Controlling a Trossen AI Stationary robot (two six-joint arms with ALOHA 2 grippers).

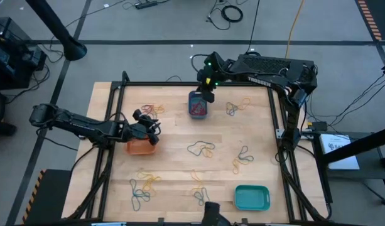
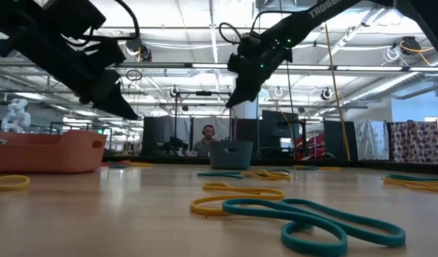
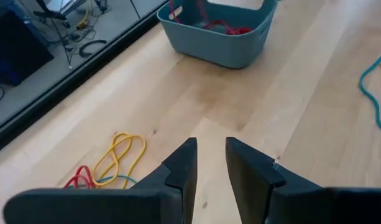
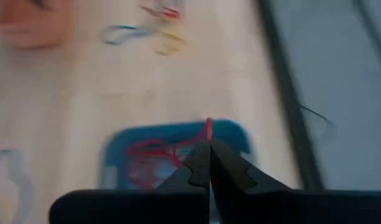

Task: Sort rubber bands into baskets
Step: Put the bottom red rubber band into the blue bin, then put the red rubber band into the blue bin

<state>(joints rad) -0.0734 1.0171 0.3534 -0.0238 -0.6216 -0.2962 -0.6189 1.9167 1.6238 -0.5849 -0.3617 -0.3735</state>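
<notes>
My right gripper [image 1: 208,95] hangs over the narrow dark teal-blue basket [image 1: 198,105] at the table's far middle, shut on a red rubber band [image 4: 208,128]. More red bands [image 4: 154,152] lie inside that basket. My left gripper [image 1: 146,129] hovers just above the far edge of the orange basket [image 1: 140,147] at the left; it is a little open and empty [image 3: 210,163]. The turquoise basket [image 1: 252,196] stands at the near right. Loose rubber bands lie on the wood, for instance at the middle [image 1: 201,149] and near left [image 1: 142,188]. My right gripper pinches the red rubber band between its two fingertips, which point down over the dark teal-blue basket. A short red strand [image 4: 208,126] shows just past the tips. The view is blurred, so the rest of the band's lie cannot be told.
Other band clusters lie at the far left [image 1: 151,110], far right [image 1: 236,107], right of middle [image 1: 241,157] and near middle [image 1: 198,191]. Yellow and red bands [image 3: 119,155] lie below my left gripper. A black frame rail [image 1: 179,84] borders the table. A person [image 2: 206,139] sits beyond the table.
</notes>
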